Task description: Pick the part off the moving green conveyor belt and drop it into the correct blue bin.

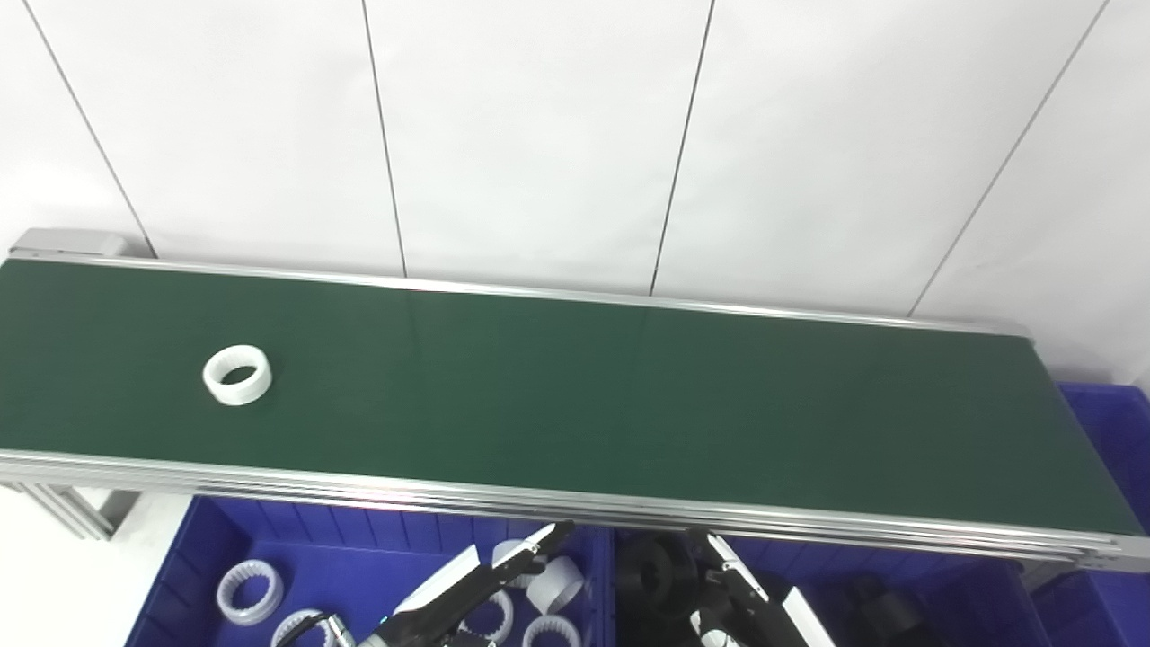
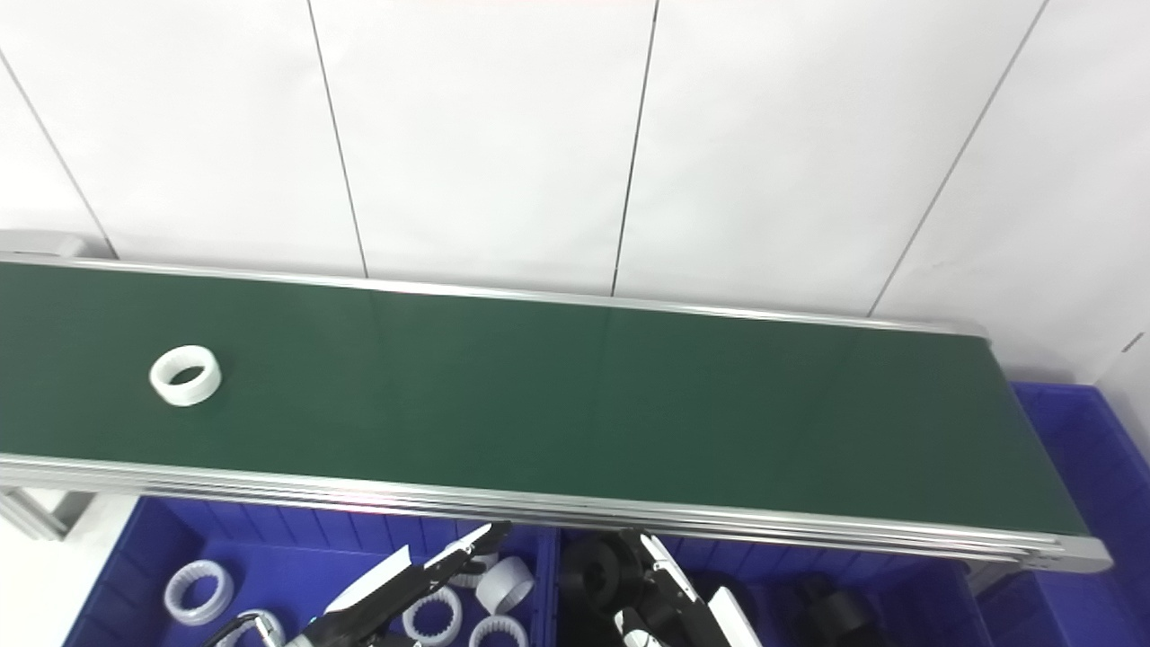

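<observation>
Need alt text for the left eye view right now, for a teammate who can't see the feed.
A white ring part lies on the green conveyor belt near its left end, untouched. Both hands wait low at the bottom edge: left hand over the blue bin of white rings, right hand over the blue bin of black parts.

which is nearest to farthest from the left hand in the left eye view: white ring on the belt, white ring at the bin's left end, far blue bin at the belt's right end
From the left hand:
1. White ring in the bin, to its left.
2. White ring on the belt, up and left.
3. Far blue bin, far right.
</observation>
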Motion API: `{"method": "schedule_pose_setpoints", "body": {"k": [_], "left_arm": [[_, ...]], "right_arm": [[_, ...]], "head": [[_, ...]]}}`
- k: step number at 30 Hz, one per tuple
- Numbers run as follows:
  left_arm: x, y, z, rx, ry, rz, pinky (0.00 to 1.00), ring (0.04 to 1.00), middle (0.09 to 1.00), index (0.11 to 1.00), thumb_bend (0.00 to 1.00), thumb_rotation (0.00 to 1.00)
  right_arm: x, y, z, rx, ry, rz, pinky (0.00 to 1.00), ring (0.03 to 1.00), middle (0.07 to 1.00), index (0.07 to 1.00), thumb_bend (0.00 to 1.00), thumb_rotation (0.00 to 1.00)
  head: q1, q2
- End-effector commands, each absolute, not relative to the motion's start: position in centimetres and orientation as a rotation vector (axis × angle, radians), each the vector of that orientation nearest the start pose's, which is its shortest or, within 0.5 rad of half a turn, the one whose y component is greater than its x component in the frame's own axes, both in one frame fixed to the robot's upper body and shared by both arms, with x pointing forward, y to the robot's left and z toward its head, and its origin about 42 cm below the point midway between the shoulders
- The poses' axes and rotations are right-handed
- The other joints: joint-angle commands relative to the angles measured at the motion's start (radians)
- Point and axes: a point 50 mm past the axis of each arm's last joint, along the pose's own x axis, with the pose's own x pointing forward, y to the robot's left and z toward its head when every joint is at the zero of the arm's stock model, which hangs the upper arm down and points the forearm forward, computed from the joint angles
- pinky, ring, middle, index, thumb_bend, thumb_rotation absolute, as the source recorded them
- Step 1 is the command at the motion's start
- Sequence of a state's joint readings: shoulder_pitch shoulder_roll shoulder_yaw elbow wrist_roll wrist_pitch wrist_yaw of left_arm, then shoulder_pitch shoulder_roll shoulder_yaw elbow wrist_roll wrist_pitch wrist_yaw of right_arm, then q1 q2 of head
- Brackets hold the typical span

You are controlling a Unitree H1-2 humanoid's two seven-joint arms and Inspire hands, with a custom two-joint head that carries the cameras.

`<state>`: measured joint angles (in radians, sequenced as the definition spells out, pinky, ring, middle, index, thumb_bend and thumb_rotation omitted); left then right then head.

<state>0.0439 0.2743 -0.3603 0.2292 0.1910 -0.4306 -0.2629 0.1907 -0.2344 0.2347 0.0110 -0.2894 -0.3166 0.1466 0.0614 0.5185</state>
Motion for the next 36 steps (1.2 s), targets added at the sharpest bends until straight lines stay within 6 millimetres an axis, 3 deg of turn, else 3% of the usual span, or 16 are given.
{"method": "schedule_pose_setpoints", "body": {"k": [1, 9, 16, 19, 20, 23, 31, 36], "left_arm": [[24.3, 20.7, 4.5, 0.422, -0.157, -0.691, 0.92, 0.978, 1.000, 1.000, 0.54, 0.47], [25.7, 21.1, 7.2, 0.493, -0.251, -0.721, 0.95, 0.995, 1.000, 1.000, 0.53, 0.52], [29.0, 21.9, 14.2, 0.680, -0.423, -0.699, 0.95, 0.978, 0.998, 0.989, 0.48, 0.52], [30.7, 21.9, 18.1, 0.781, -0.515, -0.685, 0.90, 0.943, 0.963, 0.948, 0.49, 0.27], [31.3, 22.0, 19.7, 0.827, -0.550, -0.672, 0.90, 0.941, 0.961, 0.946, 0.49, 0.26], [32.9, 22.4, 22.9, 0.944, -0.617, -0.632, 0.90, 0.914, 0.923, 0.907, 0.58, 0.09], [36.6, 25.0, 26.6, 1.172, -0.667, -0.518, 0.88, 0.897, 0.895, 0.897, 0.69, 0.16], [39.0, 26.9, 27.7, 1.233, -0.605, -0.473, 0.76, 0.871, 0.909, 0.898, 0.74, 0.16]], "right_arm": [[20.7, -22.2, 6.6, -0.449, -0.157, 0.447, 0.89, 0.957, 0.985, 0.965, 0.31, 0.89], [21.0, -22.2, 6.7, -0.450, -0.162, 0.450, 0.89, 0.954, 0.987, 0.965, 0.32, 0.90], [21.3, -22.0, 6.4, -0.441, -0.168, 0.461, 0.91, 0.970, 0.985, 0.964, 0.31, 0.89], [21.4, -22.0, 6.3, -0.444, -0.155, 0.461, 0.92, 0.975, 0.989, 0.966, 0.34, 0.91], [21.4, -22.0, 6.3, -0.445, -0.156, 0.462, 0.92, 0.976, 0.989, 0.966, 0.34, 0.91], [21.5, -22.0, 6.3, -0.443, -0.164, 0.463, 0.92, 0.976, 0.987, 0.963, 0.35, 0.91], [21.5, -22.2, 6.3, -0.448, -0.166, 0.462, 0.92, 0.972, 0.987, 0.961, 0.34, 0.90], [21.7, -22.0, 6.2, -0.445, -0.168, 0.466, 0.92, 0.977, 0.988, 0.962, 0.35, 0.91]], "head": [[0.003, 0.002], [0.013, 0.008], [0.023, 0.004], [0.022, 0.003], [0.022, 0.003], [0.022, 0.005], [0.031, 0.003], [0.027, 0.002]]}}
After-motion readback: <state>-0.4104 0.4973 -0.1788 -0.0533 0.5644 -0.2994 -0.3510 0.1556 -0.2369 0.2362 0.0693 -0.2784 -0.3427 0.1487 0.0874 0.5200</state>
